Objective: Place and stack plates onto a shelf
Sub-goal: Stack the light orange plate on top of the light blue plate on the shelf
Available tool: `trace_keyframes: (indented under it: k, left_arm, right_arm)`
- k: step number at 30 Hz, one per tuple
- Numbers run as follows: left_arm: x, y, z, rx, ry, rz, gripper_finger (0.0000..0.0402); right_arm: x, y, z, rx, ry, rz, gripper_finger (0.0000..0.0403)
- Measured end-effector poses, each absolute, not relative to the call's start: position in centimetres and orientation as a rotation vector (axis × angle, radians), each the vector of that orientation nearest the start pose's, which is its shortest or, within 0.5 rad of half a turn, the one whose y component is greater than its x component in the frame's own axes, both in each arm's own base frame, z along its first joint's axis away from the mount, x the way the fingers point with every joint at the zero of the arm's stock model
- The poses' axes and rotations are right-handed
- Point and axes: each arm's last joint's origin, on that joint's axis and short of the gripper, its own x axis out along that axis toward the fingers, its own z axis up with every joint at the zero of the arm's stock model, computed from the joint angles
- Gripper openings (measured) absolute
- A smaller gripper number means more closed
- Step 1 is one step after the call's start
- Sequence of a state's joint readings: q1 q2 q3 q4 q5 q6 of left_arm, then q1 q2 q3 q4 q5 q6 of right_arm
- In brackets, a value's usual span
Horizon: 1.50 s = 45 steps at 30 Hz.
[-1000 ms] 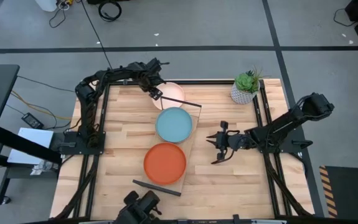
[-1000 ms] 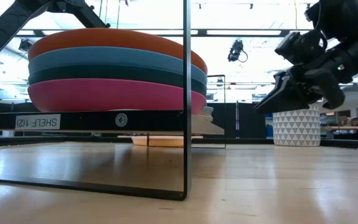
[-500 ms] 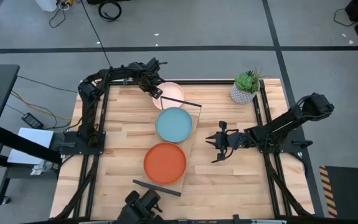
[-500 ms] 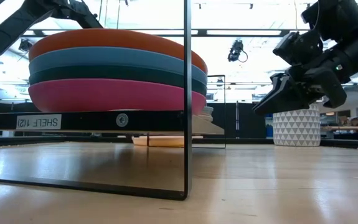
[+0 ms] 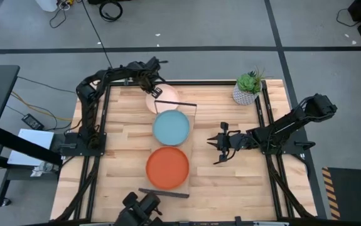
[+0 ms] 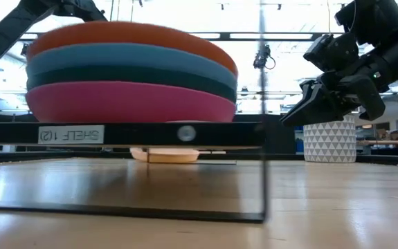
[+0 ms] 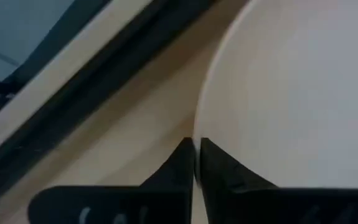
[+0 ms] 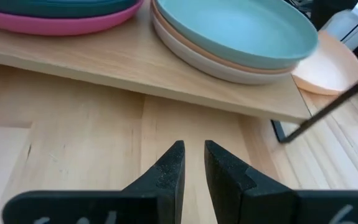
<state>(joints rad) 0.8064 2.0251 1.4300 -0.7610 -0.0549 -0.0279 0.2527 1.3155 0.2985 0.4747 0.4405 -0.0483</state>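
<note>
The shelf [image 5: 191,145] stands mid-table on its black wire end frames. It carries two stacks: orange [image 5: 167,168] on blue, dark teal and pink [image 6: 129,102] at the near end, and light blue [image 5: 171,127] on peach and cream [image 8: 228,65] at the far end. A loose peach plate [image 5: 161,99] lies on the table at the shelf's far end, partly under it. My left gripper [image 5: 154,90] is shut on that plate. My right gripper [image 5: 218,144] hovers part open and empty, to the right of the shelf. My left gripper pinches the loose peach plate's rim [image 7: 198,127] between its two fingertips, at the plate's far-left edge. The fingers come from the table's far-left side, pointing almost straight down. The plate lies flat on the table [image 6: 165,155].
A potted plant in a white patterned pot [image 5: 248,88] stands at the table's far right corner. Black arm frames run along the left and right table edges. Bare tabletop lies between the shelf and my right gripper.
My left gripper has drawn the peach plate a little toward the table's left edge. The shelf has turned with its plates: its far end has swung left, and it now lies nearly square to the table.
</note>
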Motion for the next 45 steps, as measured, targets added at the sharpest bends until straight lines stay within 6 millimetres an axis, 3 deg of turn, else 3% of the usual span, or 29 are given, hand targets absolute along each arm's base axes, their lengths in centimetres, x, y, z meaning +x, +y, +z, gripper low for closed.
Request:
trace_keyframes:
  k: [6,12,19,24,29,34,38,45]
  left_arm:
    - [26.0,27.7,20.4,-0.515,1.190,0.762,0.0014]
    - [24.1,25.8,27.0,-0.477,1.005,0.810,0.0014]
    - [20.7,21.2,34.8,-0.507,0.743,0.753,0.0014]
    - [19.4,16.3,38.1,-0.551,0.656,0.633,0.0014]
    - [20.7,11.7,37.9,-0.559,0.759,0.611,0.0014]
    - [22.8,8.7,36.9,-0.570,0.843,0.565,0.0014]
    - [24.4,7.7,35.5,-0.582,0.931,0.586,0.0014]
    - [28.0,8.5,30.7,-0.588,1.154,0.646,0.0017]
  right_arm:
    - [21.0,4.2,13.4,-0.239,0.517,-0.142,0.0067]
    - [21.0,4.3,13.4,-0.245,0.517,-0.123,0.0067]
    - [21.0,4.3,13.4,-0.246,0.517,-0.122,0.0067]
    - [21.1,4.3,13.4,-0.240,0.508,-0.121,0.0067]
    - [21.1,4.4,13.5,-0.232,0.495,-0.112,0.0067]
    - [21.2,4.5,13.6,-0.220,0.490,-0.075,0.0067]
    - [21.2,4.6,13.6,-0.199,0.490,-0.064,0.0067]
    - [21.2,4.6,13.6,-0.193,0.491,-0.043,0.0067]
